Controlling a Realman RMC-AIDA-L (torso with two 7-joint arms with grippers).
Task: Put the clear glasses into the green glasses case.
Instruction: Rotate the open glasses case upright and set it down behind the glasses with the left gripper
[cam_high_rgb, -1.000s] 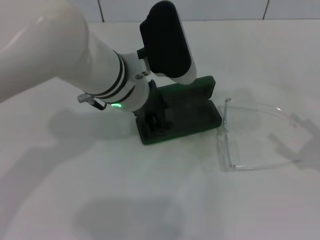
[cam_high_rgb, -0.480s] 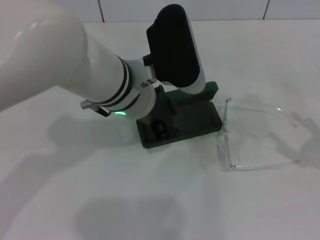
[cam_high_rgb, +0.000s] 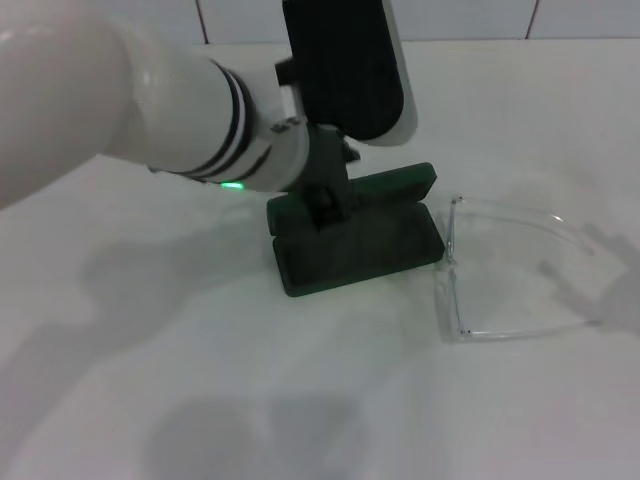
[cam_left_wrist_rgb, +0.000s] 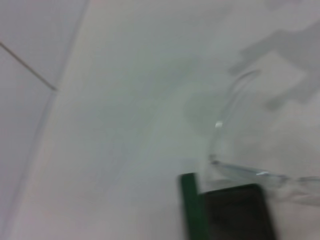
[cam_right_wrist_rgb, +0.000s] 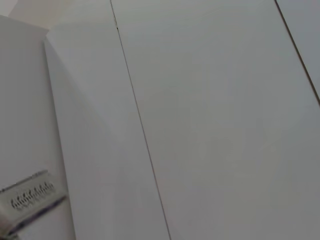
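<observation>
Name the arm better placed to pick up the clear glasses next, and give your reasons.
Left, probably. Its claw hovers at the open green glasses case, just beside the clear glasses. The right arm is absent from the head view.

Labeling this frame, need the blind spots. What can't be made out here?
- Left gripper: head view, the wrist hides its fingers; open or shut unreadable.
- Case: head view, the arm covers its left end and part of the lid; left wrist view, cut off by the edge.
- Glasses: right part faint against the table.
- Right gripper: in no view; right wrist view shows only wall.
</observation>
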